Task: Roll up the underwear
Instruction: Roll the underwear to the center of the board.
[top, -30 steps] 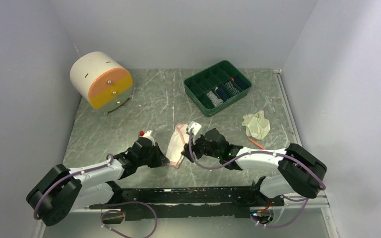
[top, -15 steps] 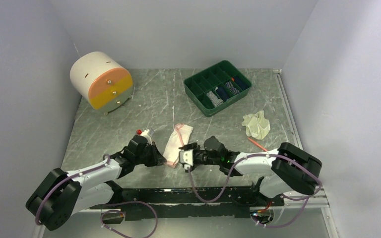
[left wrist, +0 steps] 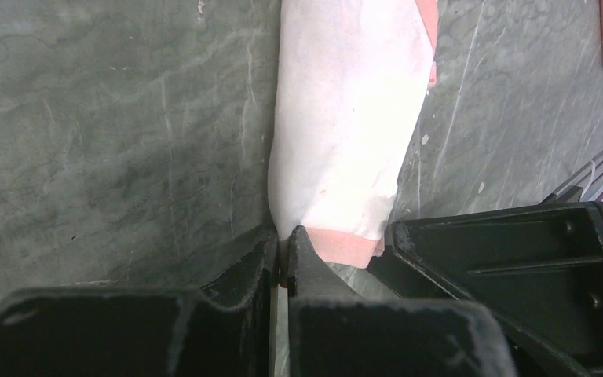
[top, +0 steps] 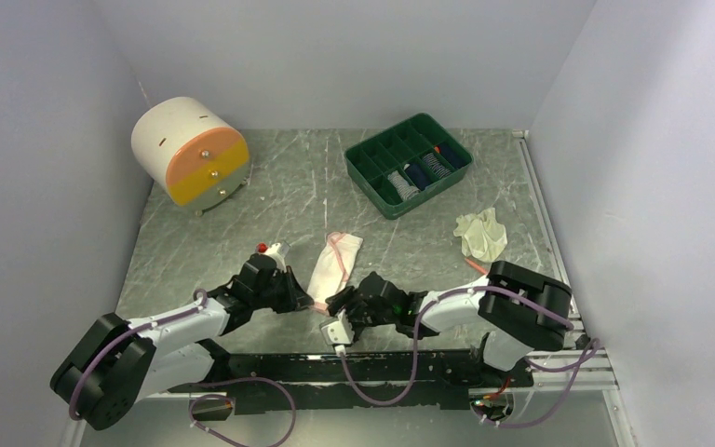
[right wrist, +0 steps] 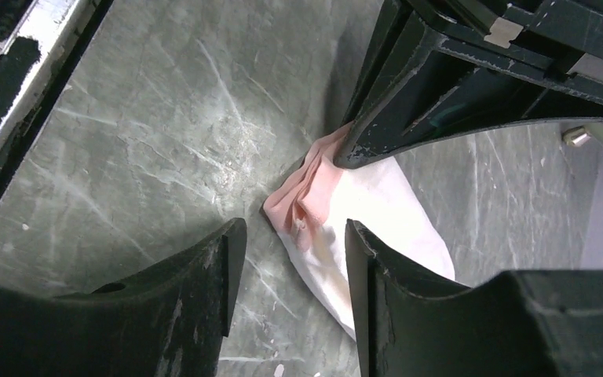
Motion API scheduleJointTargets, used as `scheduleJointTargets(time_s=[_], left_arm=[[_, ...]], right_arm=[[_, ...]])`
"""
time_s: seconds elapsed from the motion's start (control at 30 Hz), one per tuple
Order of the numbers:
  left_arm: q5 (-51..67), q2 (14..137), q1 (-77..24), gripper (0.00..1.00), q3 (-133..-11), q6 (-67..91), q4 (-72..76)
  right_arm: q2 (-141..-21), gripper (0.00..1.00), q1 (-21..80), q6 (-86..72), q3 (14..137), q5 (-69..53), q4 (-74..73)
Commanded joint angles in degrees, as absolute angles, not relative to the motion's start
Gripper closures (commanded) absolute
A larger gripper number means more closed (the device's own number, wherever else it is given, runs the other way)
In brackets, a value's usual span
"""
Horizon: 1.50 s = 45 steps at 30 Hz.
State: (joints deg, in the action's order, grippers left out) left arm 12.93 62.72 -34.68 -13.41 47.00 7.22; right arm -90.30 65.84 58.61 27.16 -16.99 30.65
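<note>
The white-and-pink underwear (top: pixel 334 260) lies on the table as a long folded strip with its pink hem at the near end. My left gripper (top: pixel 308 301) is shut on the near left corner of that hem (left wrist: pixel 285 255). My right gripper (top: pixel 334 302) is open just beside the near end. In the right wrist view its fingers (right wrist: pixel 232 255) stand either side of the bunched pink corner (right wrist: pixel 308 196), not touching it. The cream-white underwear (top: pixel 480 233) lies crumpled at the right, away from both grippers.
A green divided tray (top: pixel 361 160) with rolled items stands at the back. A round white-and-orange drawer box (top: pixel 189 151) stands at the back left. A thin orange stick (top: pixel 478 268) lies behind the right arm. A black rail (top: pixel 363 365) runs along the near edge.
My right gripper has swung from the middle of the white-and-pink underwear down to its near end, beside the left gripper. The left gripper has stayed on the near corner.
</note>
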Motion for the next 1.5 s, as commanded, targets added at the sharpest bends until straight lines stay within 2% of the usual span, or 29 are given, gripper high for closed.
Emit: scheduleJointTargets(time_s=[0.0, 0.3, 0.4, 0.53, 0.67, 0.77, 0.87, 0.93, 0.97, 1.03, 1.07, 1.17, 1.27, 1.47], left_arm=[[12.27, 63.63, -34.54, 0.95, -11.25, 45.18, 2.3], [12.35, 64.74, -34.45, 0.95, -11.4, 45.09, 2.67], [12.61, 65.16, -34.37, 0.95, -11.52, 45.04, 2.9], [12.74, 65.19, -34.27, 0.95, -11.26, 45.41, 3.37], [12.4, 64.62, -34.11, 0.95, -11.25, 45.36, 2.5], [12.13, 63.57, -33.94, 0.95, -11.02, 45.38, 1.75], [12.44, 62.35, -33.84, 0.95, -10.75, 45.81, 1.52], [12.61, 61.56, -33.84, 0.9, -10.89, 46.17, 0.81], [12.65, 61.06, -33.76, 0.83, -10.85, 46.34, 0.53], [12.59, 59.86, -33.77, 0.6, -10.66, 46.73, 0.11], [12.37, 59.14, -33.77, 0.52, -10.56, 46.82, 0.09], [11.94, 57.56, -33.75, 0.4, -10.76, 47.26, -2.1], [12.14, 55.31, -33.71, 0.36, -10.67, 47.78, -3.27], [12.11, 50.66, -33.72, 0.36, -10.23, 48.19, -5.29]], right_arm=[[-92.0, 0.48, 66.02, 61.74, 28.21, -16.12, 28.05], [-94.72, 0.56, 66.01, 61.18, 29.88, -16.11, 24.8], [-94.39, 0.65, 66.03, 59.51, 29.35, -15.86, 25.12], [-94.92, 0.71, 66.03, 58.7, 29.16, -14.9, 25.33], [-95.2, 0.85, 66.03, 57.41, 29.1, -13.8, 26.72], [-95.1, 0.99, 66.05, 55.35, 30.09, -13.55, 26.4], [-94.76, 1.0, 65.7, 53.26, 29.23, -14.36, 29.87], [-93.99, 1.0, 65.28, 51.44, 28.52, -17.31, 32.36], [-93.84, 1.0, 65.02, 50.58, 28.39, -19.04, 33.03], [-93.7, 1.0, 64.76, 49.37, 28.76, -22.44, 32.86], [-93.9, 1.0, 64.69, 49.09, 29.06, -23.99, 32.01], [-94.2, 1.0, 64.49, 47.43, 28.2, -27.29, 34.44], [-94.16, 1.0, 62.77, 41.56, 25.25, -31.0, 41.05], [-94.16, 1.0, 62.63, 29.23, 25.61, -34.99, 44.62]])
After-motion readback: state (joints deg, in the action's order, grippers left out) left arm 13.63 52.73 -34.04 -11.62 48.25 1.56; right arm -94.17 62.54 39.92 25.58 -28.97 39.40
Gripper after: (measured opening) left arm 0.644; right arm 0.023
